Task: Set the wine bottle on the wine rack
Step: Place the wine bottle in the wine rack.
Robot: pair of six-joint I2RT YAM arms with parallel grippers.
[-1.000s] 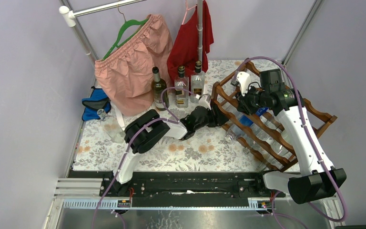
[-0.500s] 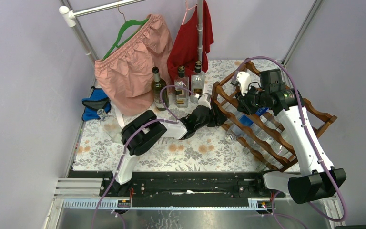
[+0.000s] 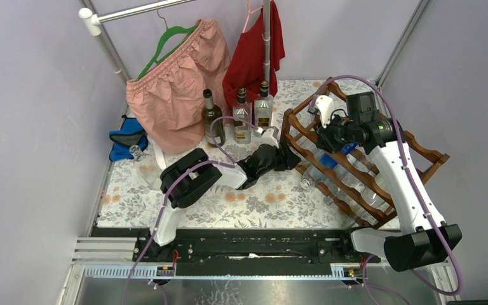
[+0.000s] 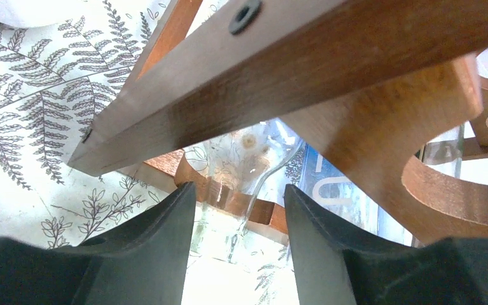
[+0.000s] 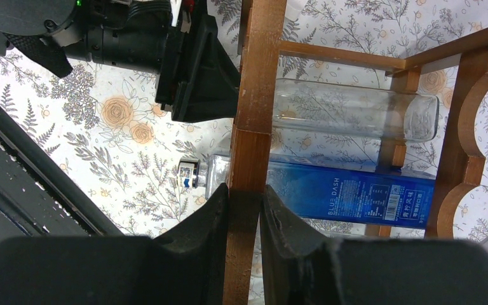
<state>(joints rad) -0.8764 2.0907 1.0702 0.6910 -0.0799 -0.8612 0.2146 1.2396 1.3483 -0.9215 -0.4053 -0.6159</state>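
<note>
Glass bottle [image 4: 235,159] lies in the rack [image 4: 305,70], neck between the left fingers [image 4: 159,241], which stand apart and have backed off a little: nearly done, I think. Right fingers [image 5: 197,235] clamp the rack.

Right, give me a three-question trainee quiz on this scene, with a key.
1. True or false: the right fingers are shut on a post of the wine rack.
2. How many upright bottles stand by the hanging clothes in the top view?
3. What lies between the left fingers? A) the clear bottle B) a corkscrew C) a wine glass
Key: 1 true; 2 three; 3 A.
</note>
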